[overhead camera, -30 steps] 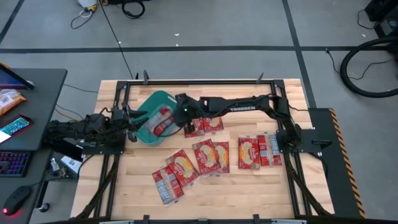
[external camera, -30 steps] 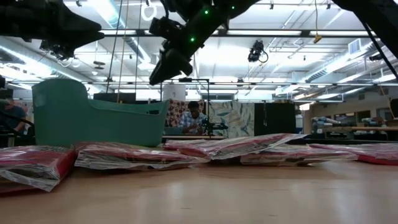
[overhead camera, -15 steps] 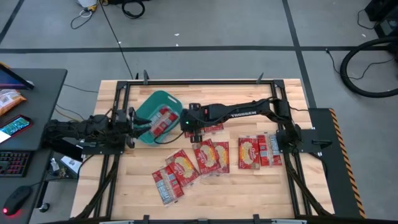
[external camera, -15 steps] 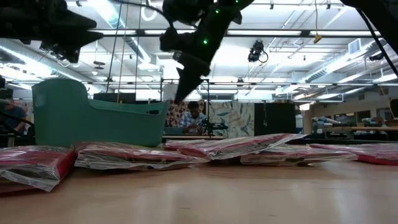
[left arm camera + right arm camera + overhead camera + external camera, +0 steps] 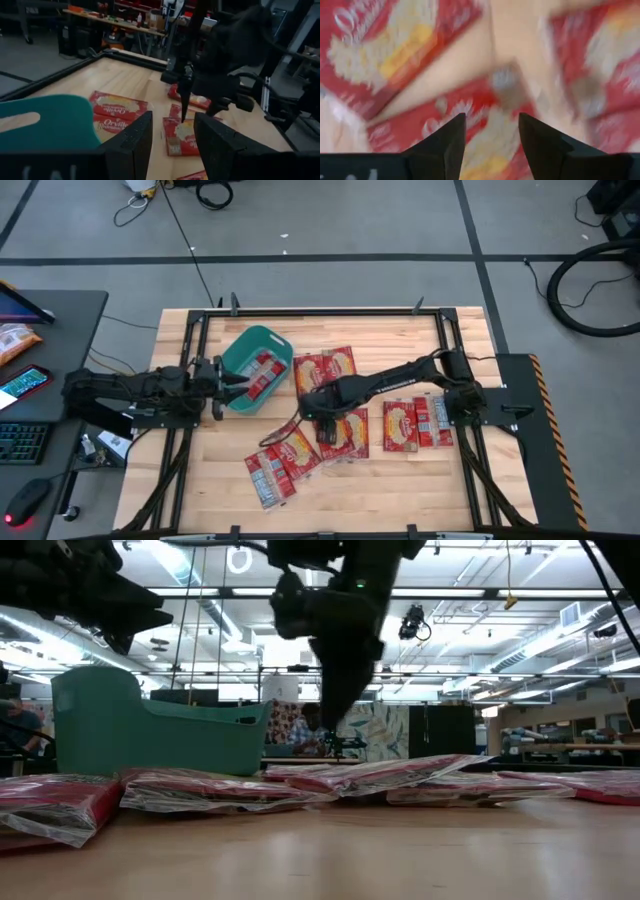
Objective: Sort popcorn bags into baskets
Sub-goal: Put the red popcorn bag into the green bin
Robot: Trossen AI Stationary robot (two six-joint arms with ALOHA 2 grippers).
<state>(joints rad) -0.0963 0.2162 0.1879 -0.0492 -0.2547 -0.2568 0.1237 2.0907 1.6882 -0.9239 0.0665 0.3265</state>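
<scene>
The teal basket [image 5: 245, 340] stands at the table's far left with red popcorn bags [image 5: 262, 370] inside. More popcorn bags lie flat on the wood: two beside the basket [image 5: 325, 366], several in the middle [image 5: 340, 432] and at the right [image 5: 415, 424]. My right gripper [image 5: 325, 418] points down, open, just above a middle bag [image 5: 470, 115] and touching nothing. My left gripper [image 5: 232, 385] points level at the basket's near-left side, open, with nothing between its fingers [image 5: 172, 135]. The basket's rim [image 5: 45, 125] lies beside its finger; I cannot tell whether they touch.
Black frame rails [image 5: 300, 310] run round the table's edges. Bare wood lies along the near edge [image 5: 380, 490] and at the far right [image 5: 420, 350]. A desk with a keyboard and phone [image 5: 30, 380] stands left of the table. A person shows far behind the table [image 5: 310, 730].
My right gripper has swung from above the basket toward the table's near edge and down. It has tipped from slanting to pointing down and now stands over the middle bags. My left gripper has crept a little toward the table's near edge.
</scene>
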